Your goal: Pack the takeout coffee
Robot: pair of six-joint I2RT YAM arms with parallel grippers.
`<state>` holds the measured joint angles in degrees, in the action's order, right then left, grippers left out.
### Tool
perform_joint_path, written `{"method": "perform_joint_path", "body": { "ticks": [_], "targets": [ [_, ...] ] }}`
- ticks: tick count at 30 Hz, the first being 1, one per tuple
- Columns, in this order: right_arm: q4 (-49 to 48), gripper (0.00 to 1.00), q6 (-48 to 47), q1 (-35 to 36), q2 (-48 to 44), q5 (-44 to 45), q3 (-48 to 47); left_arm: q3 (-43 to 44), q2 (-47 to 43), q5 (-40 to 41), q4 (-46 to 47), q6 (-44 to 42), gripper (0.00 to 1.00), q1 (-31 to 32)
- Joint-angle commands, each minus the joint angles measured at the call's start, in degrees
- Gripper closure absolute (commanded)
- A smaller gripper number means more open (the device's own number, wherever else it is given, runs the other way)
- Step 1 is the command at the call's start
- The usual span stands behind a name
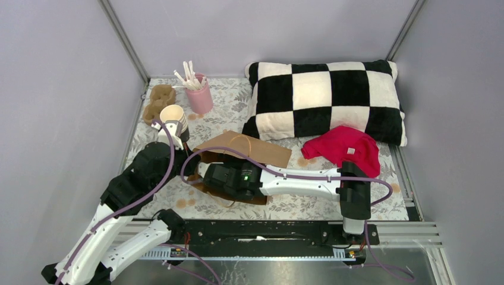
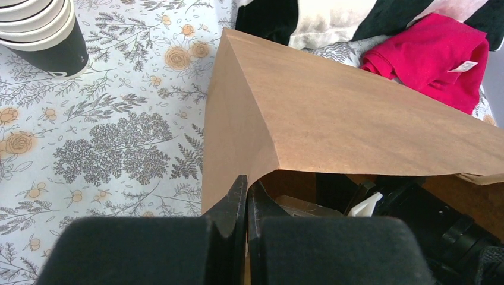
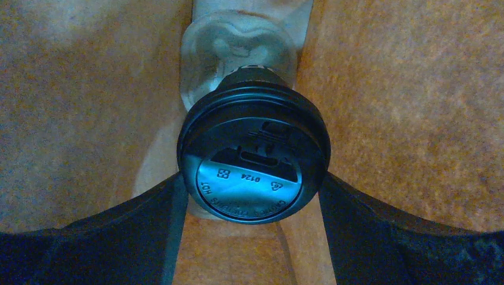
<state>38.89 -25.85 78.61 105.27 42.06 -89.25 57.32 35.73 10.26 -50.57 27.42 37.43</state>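
The takeout coffee, a small black cup under a round, glossy black plastic sip lid with embossed lettering, sits inside a matte brown paper bag that stands upright on the surface, which is covered by a pale cloth printed with grey leaves and orange flowers. In the right wrist view the lid faces the camera, with the bag's fibrous, warm brown walls closing in all around it. The right fingers, smooth, black and curved, are spread wide and meet the lid's rim on opposite sides, clasping the cup between them. Behind the cup is a clear moulded plastic piece; what it is cannot be told. The left fingers, black and wedge-shaped, are pressed fully together on the creased edge at the bag's mouth, and the far panel slopes away from them like a tent. Inside the mouth, the dark body of the right arm shows beside that panel. Beyond the bag stand a stack of black paper cups with white rims, a ribbed pink tumbler of white sticks and a moulded tan pulp cup carrier. A plush black-and-white checked pillow lies at the far side, with a crumpled red cloth just in front of it.
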Motion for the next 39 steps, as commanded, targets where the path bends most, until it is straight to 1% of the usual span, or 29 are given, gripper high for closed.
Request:
{"method": "perform_joint_path", "body": {
  "ticks": [1, 4, 8, 17, 21, 26, 32, 36, 39],
  "targets": [
    [-7.6, 0.31, -0.8, -0.1, -0.9, -1.5, 0.7, 1.9, 1.0, -7.7, 4.9, 2.2, 1.00, 1.0],
    [-10.5, 0.31, -2.2, -0.1, -2.5, -4.4, 2.3, 2.0, 1.1, -7.5, 4.9, 2.3, 1.00, 1.0],
    [-13.2, 0.31, -3.5, -0.5, -2.9, -5.6, 3.9, 1.8, 1.4, -8.0, 5.0, 2.5, 1.00, 1.0],
    [-16.6, 0.31, -4.9, -1.4, -3.0, -4.8, 6.7, 2.4, 2.0, -8.9, 4.9, 2.7, 1.00, 1.0],
    [-13.3, 0.31, -4.4, -1.6, -2.1, -3.6, 5.4, 3.1, 2.5, -8.5, 4.9, 2.6, 1.00, 1.0],
    [-8.9, 0.32, -2.7, -1.5, -3.9, -3.9, 3.6, 4.3, 3.4, -7.0, 4.6, 3.2, 1.00, 1.0],
    [1.4, 0.33, 2.4, -1.4, -2.4, -4.2, -0.7, 5.5, 4.8, -4.0, 3.6, 4.2, 1.00, 1.1],
    [2.9, 0.33, 4.6, -1.5, -3.3, -4.5, 0.4, 6.0, 5.0, -1.7, 2.9, 4.6, 1.00, 1.0],
    [2.5, 0.33, 4.9, -1.5, -3.9, -4.7, 1.9, 6.3, 5.0, -1.4, 2.8, 4.2, 1.00, 1.0]
  ]
}}
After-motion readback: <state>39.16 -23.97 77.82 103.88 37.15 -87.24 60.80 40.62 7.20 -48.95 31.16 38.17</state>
